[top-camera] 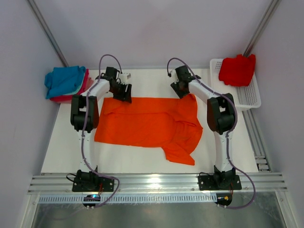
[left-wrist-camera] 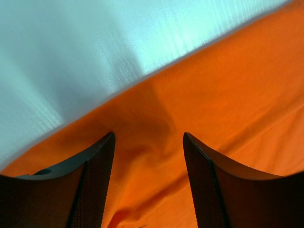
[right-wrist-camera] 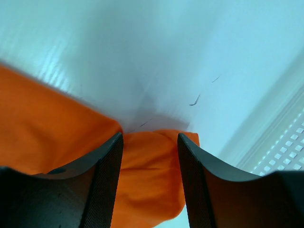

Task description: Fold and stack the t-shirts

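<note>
The left tool (left-wrist-camera: 148,137), fingers spread, hangs over the far edge of the orange t-shirt (top-camera: 147,123). The right tool (right-wrist-camera: 149,137), likewise spread and pinching nothing, straddles the shirt's far right corner. The shirt lies spread mid-worktop (top-camera: 142,81), with bare white surface beyond its far edge and along its near side. Only the top view shows a red t-shirt (top-camera: 237,70) on the white basket (top-camera: 251,97) at right and a teal and pink pile (top-camera: 64,81) at far left.
</note>
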